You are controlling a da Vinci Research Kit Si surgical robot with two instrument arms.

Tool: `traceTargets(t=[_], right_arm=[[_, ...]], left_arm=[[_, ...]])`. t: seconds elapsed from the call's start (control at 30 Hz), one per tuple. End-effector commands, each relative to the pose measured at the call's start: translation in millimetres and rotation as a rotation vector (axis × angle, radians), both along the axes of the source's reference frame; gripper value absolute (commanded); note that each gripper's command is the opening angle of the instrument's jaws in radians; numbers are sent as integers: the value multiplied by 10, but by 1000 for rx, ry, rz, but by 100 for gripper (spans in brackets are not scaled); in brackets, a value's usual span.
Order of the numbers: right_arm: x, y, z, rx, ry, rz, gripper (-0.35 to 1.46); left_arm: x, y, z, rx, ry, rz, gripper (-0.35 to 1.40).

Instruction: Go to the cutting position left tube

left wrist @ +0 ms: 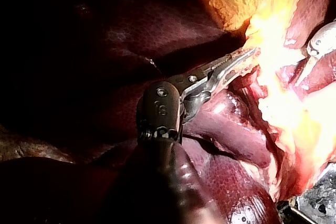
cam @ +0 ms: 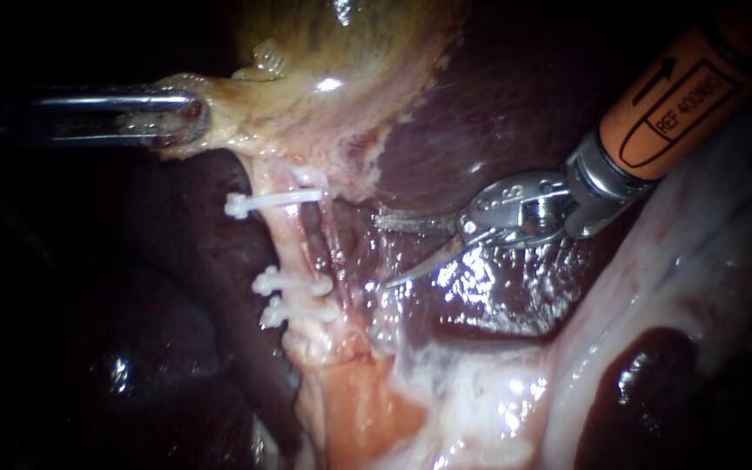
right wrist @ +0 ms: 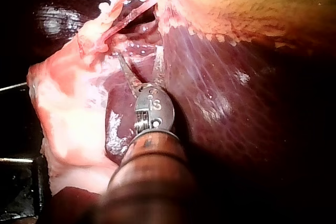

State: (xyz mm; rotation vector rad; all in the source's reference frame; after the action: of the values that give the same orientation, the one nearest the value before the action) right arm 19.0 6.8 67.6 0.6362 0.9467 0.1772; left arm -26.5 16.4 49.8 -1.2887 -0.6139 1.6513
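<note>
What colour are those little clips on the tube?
White clips, pale against the pink tube; clearest in the endoscope view.

Showing two instruments: the left instrument (cam: 191,117) coming in from nine o'clock, the right instrument (cam: 381,252) from two o'clock. Counting three white clips on one pale tube (cam: 285,244): the upper clip (cam: 271,203) toward ten o'clock of centre, and the middle clip (cam: 293,283) and lower clip (cam: 298,312) sitting close together toward eight o'clock. Showing one gallbladder (cam: 350,43) at twelve o'clock and one liver (cam: 498,113).

A surgical setting: liver (cam: 515,104), gallbladder (cam: 350,43) and a clipped tube (cam: 287,244).
</note>
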Motion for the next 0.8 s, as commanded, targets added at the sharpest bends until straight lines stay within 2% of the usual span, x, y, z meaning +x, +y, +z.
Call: traceTargets(t=[0.03,0.2,0.37,0.63,0.8], right_arm=[[-2,0,-3,1,2,2,138],[-5,3,-24,42,18,30,145],[-3,3,-48,72,34,32,145],[26,-5,-78,121,67,36,145],[42,-12,-87,131,72,21,145]], left_arm=[[0,0,0,0,1,0,-35],[1,0,0,0,0,0,-35],[1,0,0,0,1,0,-35],[1,-1,1,-1,1,0,-35],[1,-1,0,-1,1,0,-35]])
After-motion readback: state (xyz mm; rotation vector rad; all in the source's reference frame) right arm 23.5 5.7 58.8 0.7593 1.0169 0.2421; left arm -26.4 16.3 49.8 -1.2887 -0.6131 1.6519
